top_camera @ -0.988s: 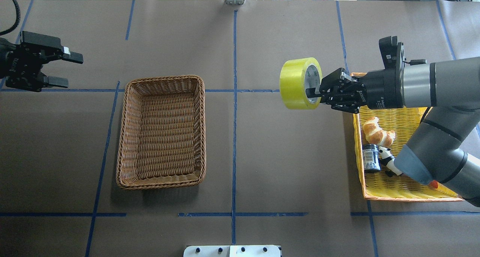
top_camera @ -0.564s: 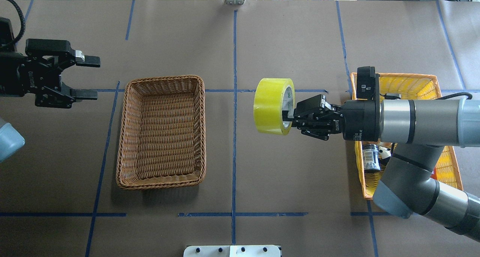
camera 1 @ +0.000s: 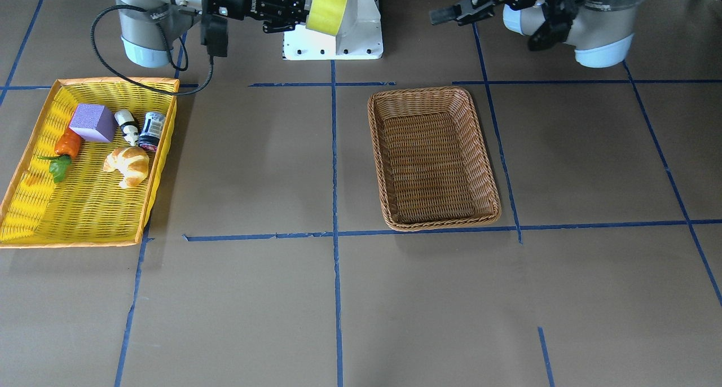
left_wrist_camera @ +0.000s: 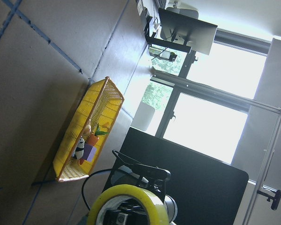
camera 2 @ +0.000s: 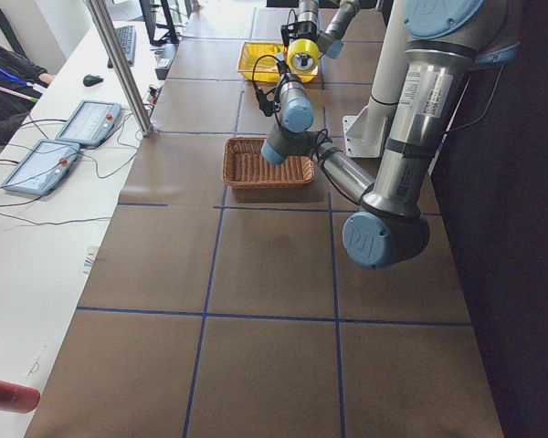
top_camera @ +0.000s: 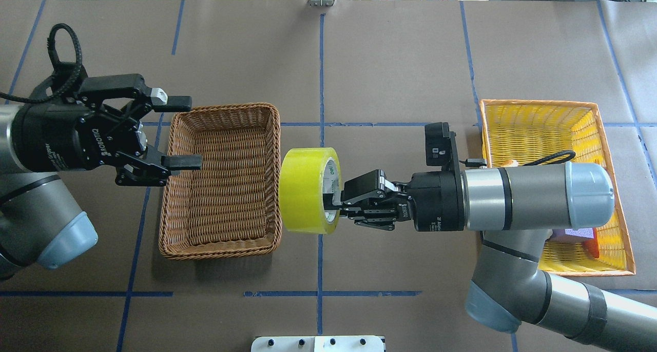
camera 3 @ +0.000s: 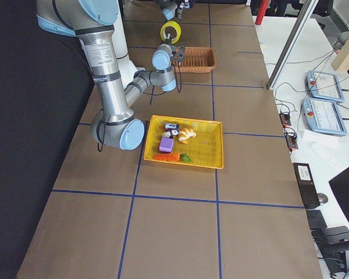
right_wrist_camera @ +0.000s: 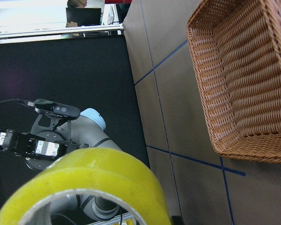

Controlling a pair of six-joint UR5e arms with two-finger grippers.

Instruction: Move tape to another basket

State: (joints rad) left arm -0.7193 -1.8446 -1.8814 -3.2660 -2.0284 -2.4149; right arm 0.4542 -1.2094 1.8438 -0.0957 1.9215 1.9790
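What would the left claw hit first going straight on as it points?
Probably the wide yellow packing-tape roll in the right claw; the left claw faces it across the brown wicker basket, heights unclear.

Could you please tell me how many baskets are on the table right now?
2. The brown wicker basket sits left of centre in the overhead view; the yellow basket is at its right edge, partly under the right arm. No others show.
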